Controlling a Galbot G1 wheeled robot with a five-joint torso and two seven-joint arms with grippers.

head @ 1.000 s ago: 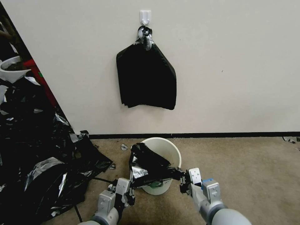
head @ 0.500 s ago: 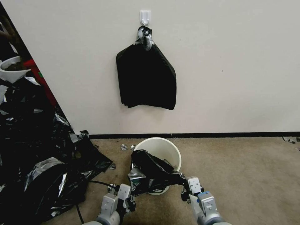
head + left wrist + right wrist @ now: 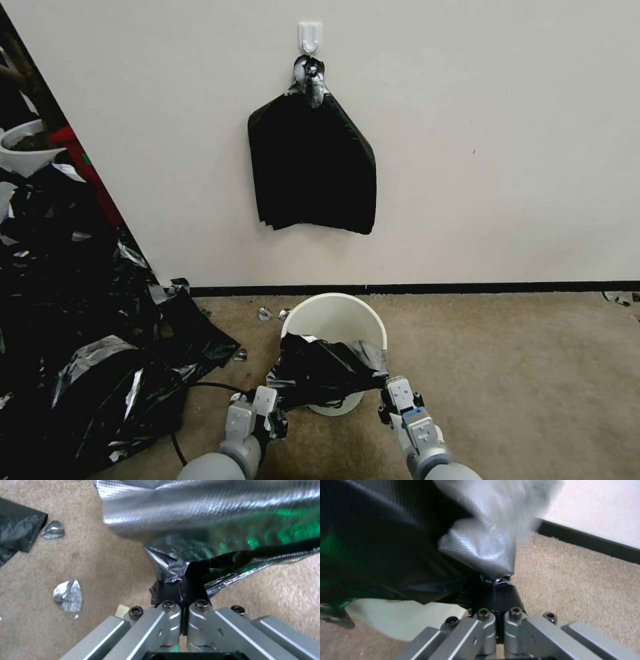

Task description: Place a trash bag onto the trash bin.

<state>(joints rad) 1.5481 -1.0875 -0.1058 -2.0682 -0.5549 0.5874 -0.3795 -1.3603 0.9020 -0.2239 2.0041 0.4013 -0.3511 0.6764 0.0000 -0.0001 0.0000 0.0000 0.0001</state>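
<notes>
Far left: one big heap of black plastic sheets (image 3: 80, 320) on the carpet (image 3: 520, 373), one white bowl-shaped pot (image 3: 23, 150) behind it. A few foil-like scraps (image 3: 265, 313) lie on the floor near the bin.

One left gripper (image 3: 272, 419), low, just left of the bin's front. Jaws pinched together on a corner of the trash bag (image 3: 327, 373); left wrist view shows the gripper (image 3: 181, 580) clamped on the crumpled film (image 3: 206, 512).

Centre: one trash bin (image 3: 333, 319), cream-white, standing on the carpet near the wall's black skirting. The one trash bag is stretched across the near half of its rim, between the two grippers, draping over the front edge; far half of the opening is uncovered. Above it, one flat bundle of black bags (image 3: 312, 167) hangs from one white wall hook (image 3: 310, 37).

One right gripper (image 3: 390, 399), just right of the bin's front, jaws closed on the bag's other corner; right wrist view confirms the gripper (image 3: 498, 582) is gripping the film (image 3: 476, 545), bin wall (image 3: 403, 620) just beside it.
</notes>
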